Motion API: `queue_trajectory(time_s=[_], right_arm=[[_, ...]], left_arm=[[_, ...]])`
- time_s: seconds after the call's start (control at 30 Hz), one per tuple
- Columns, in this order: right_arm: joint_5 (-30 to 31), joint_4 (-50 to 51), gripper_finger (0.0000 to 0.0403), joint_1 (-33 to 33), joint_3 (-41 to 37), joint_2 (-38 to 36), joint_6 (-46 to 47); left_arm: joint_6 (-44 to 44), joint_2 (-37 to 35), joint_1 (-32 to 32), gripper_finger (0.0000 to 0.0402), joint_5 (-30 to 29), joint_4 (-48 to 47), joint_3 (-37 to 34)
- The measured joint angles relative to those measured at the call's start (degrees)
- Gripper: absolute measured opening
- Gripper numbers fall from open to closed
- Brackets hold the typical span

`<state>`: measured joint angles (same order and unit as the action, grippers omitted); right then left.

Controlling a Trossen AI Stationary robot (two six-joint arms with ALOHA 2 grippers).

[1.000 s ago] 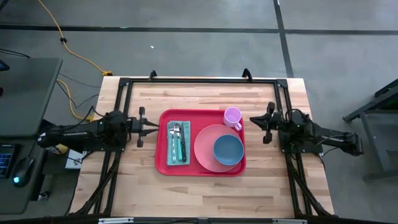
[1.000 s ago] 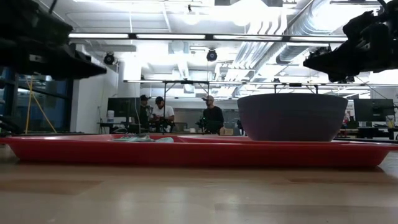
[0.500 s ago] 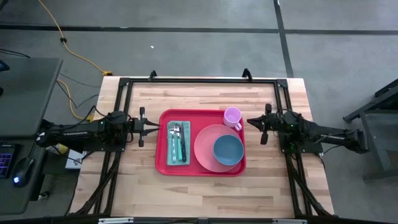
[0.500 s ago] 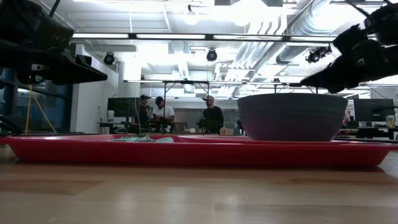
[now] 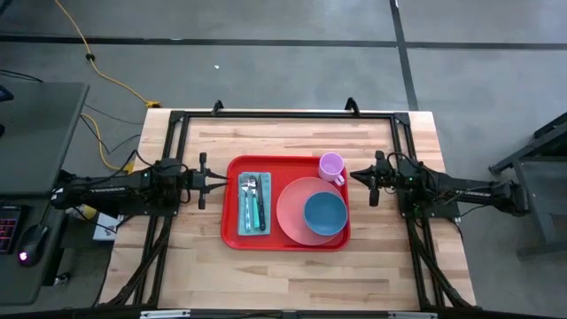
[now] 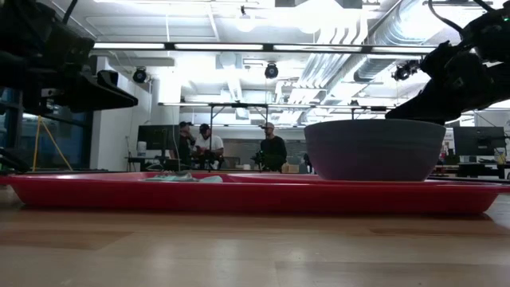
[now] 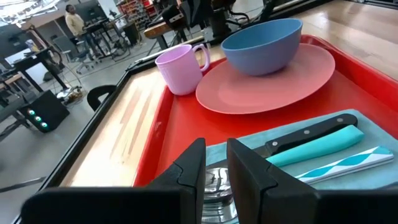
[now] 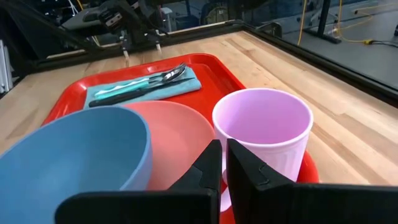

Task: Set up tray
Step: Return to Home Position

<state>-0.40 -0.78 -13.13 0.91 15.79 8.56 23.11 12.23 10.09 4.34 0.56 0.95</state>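
Count on the counter (image 5: 292,275): one tray (image 5: 285,167), one pink plate (image 5: 291,213), one blue bowl (image 5: 325,214), one lilac mug (image 5: 331,165), one blue napkin (image 5: 242,218) and three pieces of cutlery. These are one black knife (image 7: 311,132), one green-handled spoon (image 7: 320,145) and one fork with a blue patterned handle (image 7: 351,163).

The tray is red, rectangular, with rounded corners and a raised rim, and is the largest item. It lies flat at the middle of the counter, between the two arms. The napkin lies in its left part, with the three pieces side by side on it and the spoon between the other two. The plate fills the right part, with the bowl standing on it. The mug stands in the far right corner, just beside the plate.

The left gripper (image 5: 218,180) hangs just off the tray's left edge, its jaws a narrow slit apart and empty. The right gripper (image 5: 358,174) hangs just beside the mug, its jaws all but together and empty
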Motion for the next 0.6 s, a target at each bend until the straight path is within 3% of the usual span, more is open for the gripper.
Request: queue_trajectory(time_s=[0.6], right_arm=[[0.02, -0.22, 0.0000, -0.01, 0.00, 0.00, 0.39]], left_arm=[[-0.01, 0.00, 0.00, 0.0095, 0.03, 0.00, -0.02]])
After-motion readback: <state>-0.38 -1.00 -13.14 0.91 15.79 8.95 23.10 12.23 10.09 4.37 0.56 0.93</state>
